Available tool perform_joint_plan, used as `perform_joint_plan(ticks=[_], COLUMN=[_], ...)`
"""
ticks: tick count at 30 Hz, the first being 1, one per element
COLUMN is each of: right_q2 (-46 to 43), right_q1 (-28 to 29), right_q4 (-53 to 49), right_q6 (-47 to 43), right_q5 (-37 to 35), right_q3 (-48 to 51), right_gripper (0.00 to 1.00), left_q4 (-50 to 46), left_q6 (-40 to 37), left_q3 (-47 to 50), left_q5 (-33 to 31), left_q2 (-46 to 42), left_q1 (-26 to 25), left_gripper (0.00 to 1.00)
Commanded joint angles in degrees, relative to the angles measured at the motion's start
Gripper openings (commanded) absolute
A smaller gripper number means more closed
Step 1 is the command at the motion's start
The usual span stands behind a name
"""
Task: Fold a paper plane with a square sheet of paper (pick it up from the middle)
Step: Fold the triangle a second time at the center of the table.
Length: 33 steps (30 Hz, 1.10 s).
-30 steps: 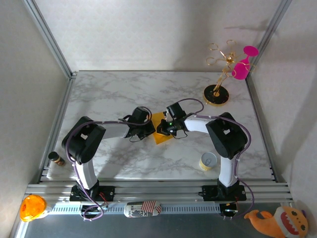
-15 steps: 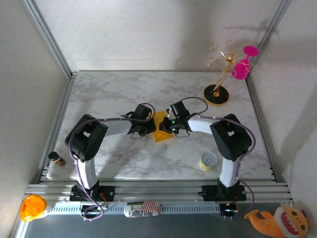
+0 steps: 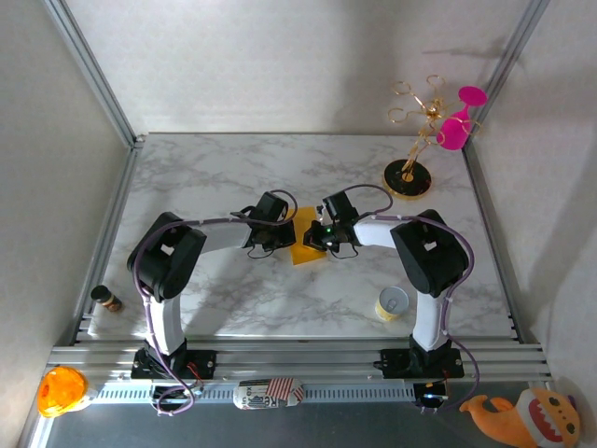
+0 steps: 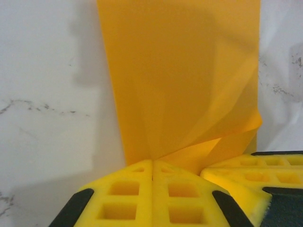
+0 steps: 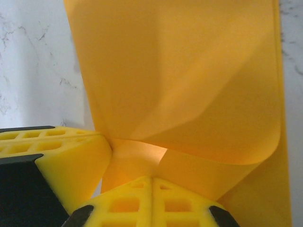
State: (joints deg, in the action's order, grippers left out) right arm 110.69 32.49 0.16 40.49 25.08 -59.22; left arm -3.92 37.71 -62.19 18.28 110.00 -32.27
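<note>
Paper (image 3: 301, 251) pinched by left fingers (image 4: 124, 201) and right fingers (image 5: 182, 204); both closed.

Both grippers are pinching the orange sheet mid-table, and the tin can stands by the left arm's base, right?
Not quite. The tin can stands by the right arm's base, as the top external view shows. The rest holds: the left gripper and right gripper are both shut on the orange sheet mid-table.
</note>
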Motion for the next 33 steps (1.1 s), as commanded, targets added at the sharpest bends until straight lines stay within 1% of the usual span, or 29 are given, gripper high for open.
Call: perform_joint_plan(ticks=[1, 5, 9, 13, 16, 21, 27, 33], right_q2=[1.5, 1.6, 1.7, 2.1, 2.5, 2.9, 3.0, 3.1], right_q1=[-0.1, -0.1, -0.1, 0.0, -0.1, -0.1, -0.1, -0.1], right_q4=[-1.7, -3.1, -5.0, -6.0, -6.6, -7.1, -7.2, -7.2], right_q6=[0.8, 1.0, 0.8, 1.2, 1.2, 1.2, 1.3, 1.3], right_q5=[-3.8, -5.1, -6.8, -7.7, -7.9, -8.2, -8.1, -7.9], right_q3=[2.4, 2.6, 2.3, 2.3, 2.3, 1.9, 2.0, 2.0], right_gripper=[0.02, 0.01, 0.01, 0.01, 0.0, 0.0, 0.0, 0.0], left_q4=[-2.7, -1.1, 1.1, 6.5, 8.2, 8.7, 7.0, 7.4], left_q6=[1.0, 5.3, 10.1, 16.3, 18.8, 21.7, 21.8, 22.1], left_q3=[-0.6, 2.5, 7.7, 11.1, 11.4, 10.3, 9.3, 9.8], left_q5=[0.8, 2.7, 3.0, 5.0, 5.5, 6.3, 5.5, 5.2], left_q2=[-1.2, -7.1, -12.0, -14.3, -14.2, -10.7, -8.5, -7.3], left_q1=[0.5, -0.3, -0.7, -2.1, -3.5, -5.3, -5.7, -5.8], left_gripper=[0.01, 0.11, 0.13, 0.14, 0.14, 0.11, 0.08, 0.08])
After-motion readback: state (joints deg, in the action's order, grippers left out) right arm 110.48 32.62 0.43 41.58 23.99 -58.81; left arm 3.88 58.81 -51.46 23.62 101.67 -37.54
